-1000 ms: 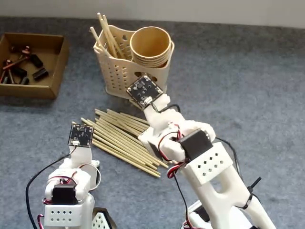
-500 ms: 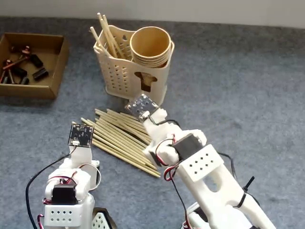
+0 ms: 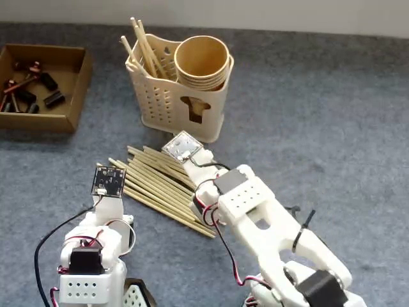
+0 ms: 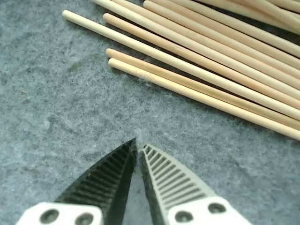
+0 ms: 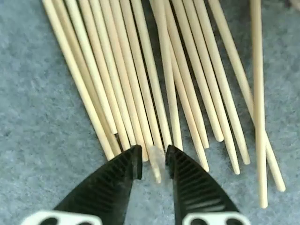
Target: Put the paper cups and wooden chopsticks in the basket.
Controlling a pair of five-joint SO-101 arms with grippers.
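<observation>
Right claw (image 5: 153, 161): jaws a little apart, straddling the blunt end of one chopstick (image 5: 158, 174) at the near edge of the pile. They have not closed on it. Ribbed black inner faces, tapering to points.

Left claw (image 4: 137, 145): jaws pressed together, holding nothing, low over bare worktop (image 3: 332, 128) just short of the nearest stick ends.

Loose chopsticks (image 3: 160, 182): a dozen or more, pale plain wood, round, thin, lying roughly parallel in a flat fan between the two arms. A few cross over one another.

Step in hand, by my reading: picking a single stick from the pile. The next move calls for closing squarely on that one end without catching its neighbours, which lie touching it. Smooth round wood may roll or slip out of the grip.

Basket (image 3: 172, 102): cream plastic, perforated walls, cut-out handle, upright beyond the pile. Inside it are nested paper cups (image 3: 201, 61), tan and smooth, and several sticks (image 3: 144, 48) leaning out.

Worktop is grey and felt-like. A cardboard box (image 3: 73, 89) of small dark parts sits well apart.
</observation>
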